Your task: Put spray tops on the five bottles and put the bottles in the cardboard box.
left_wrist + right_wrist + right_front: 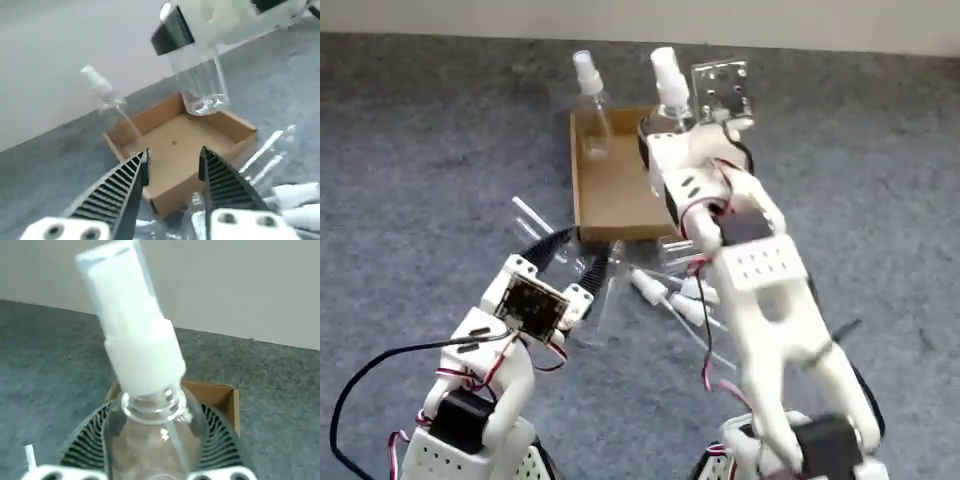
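**capped bottle hangs base-down over the box's far corner**

the right pincer (152,445) is clamped round the shoulder of a clear bottle (200,85) with a white spray top (135,340) fitted. its long axis is close to upright, top up and base down. from the high view and the left wrist view, the base hangs above the cardboard box (175,145), over the far corner on the right arm's side and close to the wall there. the drop looks nearly straight down. a small shift toward the middle of the box would likely keep the base off the rim.

another capped bottle (592,110) stands upright in the other far corner, apart from the held one, so it should not get in the way.

the left pincer (174,152) is open and holds nothing. it hovers on the near side of the box, above the uncapped bottles (600,290) and loose spray tops (665,290) lying on the grey surface (440,150). that makes it the nearer arm for those.
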`<state>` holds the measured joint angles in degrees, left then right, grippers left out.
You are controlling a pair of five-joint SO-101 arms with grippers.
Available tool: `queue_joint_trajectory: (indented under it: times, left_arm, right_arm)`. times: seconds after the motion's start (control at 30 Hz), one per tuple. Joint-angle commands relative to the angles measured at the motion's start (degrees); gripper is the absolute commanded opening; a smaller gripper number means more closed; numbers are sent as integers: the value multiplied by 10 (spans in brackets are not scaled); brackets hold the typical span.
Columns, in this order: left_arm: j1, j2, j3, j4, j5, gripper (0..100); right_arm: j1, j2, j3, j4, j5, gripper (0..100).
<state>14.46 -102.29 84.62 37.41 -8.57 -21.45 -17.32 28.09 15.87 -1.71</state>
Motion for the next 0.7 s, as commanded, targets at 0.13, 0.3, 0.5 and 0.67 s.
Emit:
queue_joint_trajectory:
  times: [0.13, 0.3, 0.5, 0.67]
  left_arm:
    - [-61, -2, 31, -86, 2, 125]
    - [-61, -2, 33, -87, 2, 107]
    - [-59, -2, 33, -87, 2, 16]
    - [-57, -2, 33, -87, 2, 21]
  right_arm:
    - [38, 138, -14, -238, 36, 4]
    - [48, 248, -95, -307, 110, 4]
    - [46, 377, -236, -312, 109, 4]
    - [41, 434, -291, -313, 109, 4]
